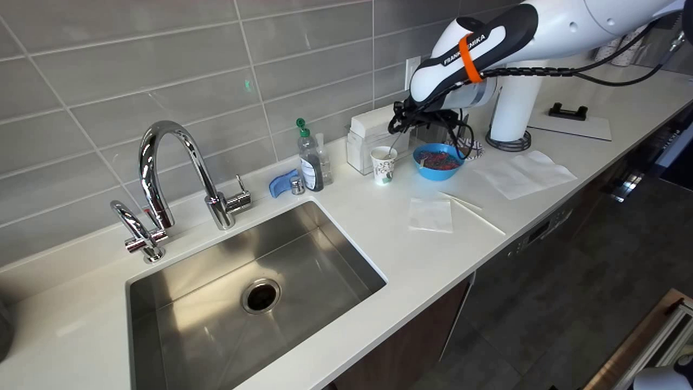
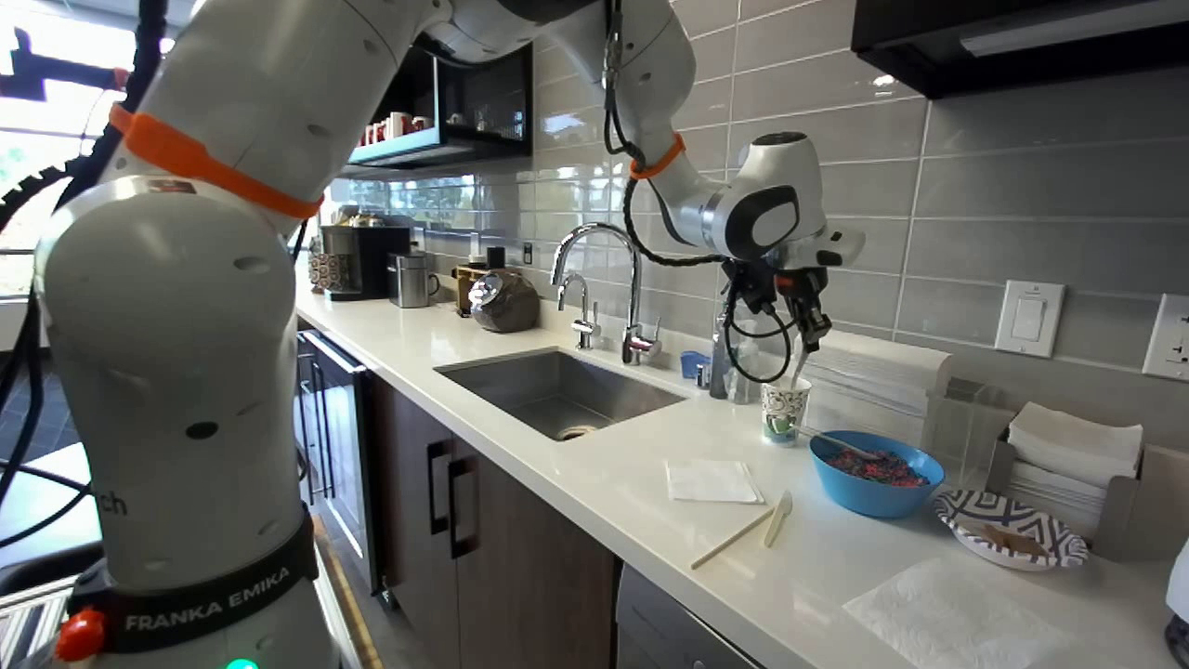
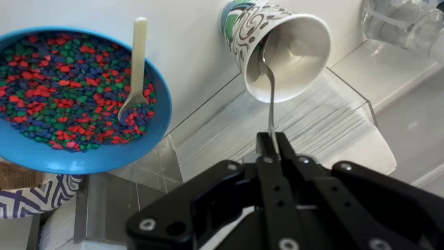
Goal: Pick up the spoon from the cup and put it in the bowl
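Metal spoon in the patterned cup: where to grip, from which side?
Upper handle of the metal spoon, from above, pinched across its thin width. It sticks up past the rim of the upright patterned cup; the lower end is down inside, where the wall would likely crowd a grasp. The gripper is closed on the handle there.
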Robot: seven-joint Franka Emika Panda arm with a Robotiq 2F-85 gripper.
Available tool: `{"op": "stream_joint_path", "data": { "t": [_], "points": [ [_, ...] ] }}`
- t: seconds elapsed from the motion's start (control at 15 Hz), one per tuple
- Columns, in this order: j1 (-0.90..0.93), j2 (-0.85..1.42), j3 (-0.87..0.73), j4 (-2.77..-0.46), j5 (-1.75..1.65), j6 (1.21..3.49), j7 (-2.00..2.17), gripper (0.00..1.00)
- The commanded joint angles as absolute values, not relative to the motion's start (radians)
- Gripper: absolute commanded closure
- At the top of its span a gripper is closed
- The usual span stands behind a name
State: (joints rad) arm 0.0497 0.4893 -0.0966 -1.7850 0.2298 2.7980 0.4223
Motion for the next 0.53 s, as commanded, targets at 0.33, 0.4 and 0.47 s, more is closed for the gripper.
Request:
{"op": "stream_joint_path", "data": {
  "t": [0.33,0.4,0.47],
  "points": [
    [0.147,0.398,-0.192,-1.844,0.104,2.797,0.558,0.99],
    [0.152,0.389,-0.195,-1.849,0.093,2.795,0.563,0.99],
    [0.156,0.38,-0.196,-1.855,0.085,2.794,0.568,0.99]
  ]
}}
